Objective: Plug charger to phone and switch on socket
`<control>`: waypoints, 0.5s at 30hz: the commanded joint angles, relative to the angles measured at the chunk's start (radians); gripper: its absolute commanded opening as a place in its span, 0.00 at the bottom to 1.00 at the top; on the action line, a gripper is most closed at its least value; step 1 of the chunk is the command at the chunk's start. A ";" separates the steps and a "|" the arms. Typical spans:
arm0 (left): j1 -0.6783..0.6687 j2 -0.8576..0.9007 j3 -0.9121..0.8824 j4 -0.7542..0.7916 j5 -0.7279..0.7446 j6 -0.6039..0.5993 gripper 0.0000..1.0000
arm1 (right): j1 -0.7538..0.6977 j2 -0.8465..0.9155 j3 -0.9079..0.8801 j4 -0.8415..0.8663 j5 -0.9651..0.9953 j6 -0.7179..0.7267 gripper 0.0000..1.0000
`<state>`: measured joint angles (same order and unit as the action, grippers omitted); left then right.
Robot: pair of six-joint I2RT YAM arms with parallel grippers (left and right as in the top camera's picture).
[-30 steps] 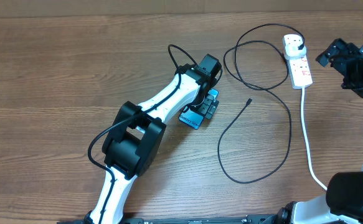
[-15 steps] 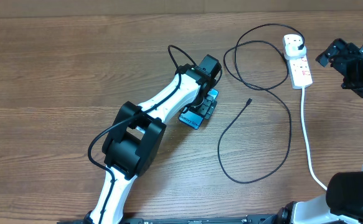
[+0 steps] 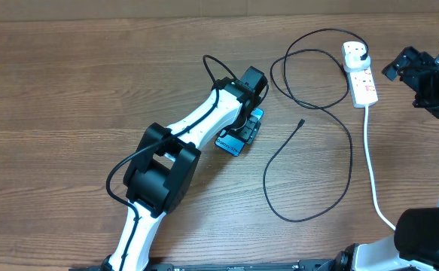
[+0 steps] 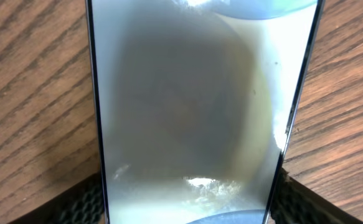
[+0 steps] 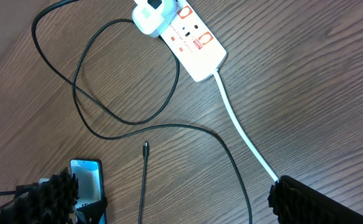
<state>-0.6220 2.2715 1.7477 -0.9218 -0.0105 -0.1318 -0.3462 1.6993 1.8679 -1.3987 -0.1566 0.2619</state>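
Observation:
The phone (image 3: pixel 229 143) lies on the wooden table under my left wrist, and its pale screen (image 4: pixel 187 106) fills the left wrist view. My left gripper (image 3: pixel 245 128) straddles it, with the dark pads (image 4: pixel 75 205) pressed against both long edges. The charger (image 3: pixel 301 120) is a thin black cable whose free tip lies right of the phone. It loops back to a plug in the white socket (image 3: pixel 363 81). My right gripper (image 3: pixel 424 75) hovers open beside the socket. In the right wrist view, the socket (image 5: pixel 197 37), charger tip (image 5: pixel 145 148) and phone (image 5: pixel 85 177) all show.
The socket's thick white cord (image 3: pixel 371 158) runs toward the table's front right edge. The black cable's loops (image 3: pixel 350 154) spread across the table between the phone and the socket.
My left gripper's jaws have narrowed onto the phone's edges, and the phone's near end has shifted slightly left. The right arm, cable and socket are unchanged.

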 commanded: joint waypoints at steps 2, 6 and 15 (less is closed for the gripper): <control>-0.007 0.048 -0.026 0.035 0.029 -0.010 0.85 | 0.001 0.003 0.025 0.006 0.007 0.004 1.00; -0.007 0.048 -0.026 0.054 0.029 -0.010 0.88 | 0.001 0.003 0.024 0.006 0.007 0.004 1.00; -0.007 0.048 -0.027 0.023 0.029 -0.002 0.77 | 0.001 0.003 0.025 0.006 0.007 0.004 1.00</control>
<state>-0.6220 2.2719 1.7473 -0.8818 -0.0147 -0.1310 -0.3462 1.6993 1.8679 -1.3983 -0.1566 0.2615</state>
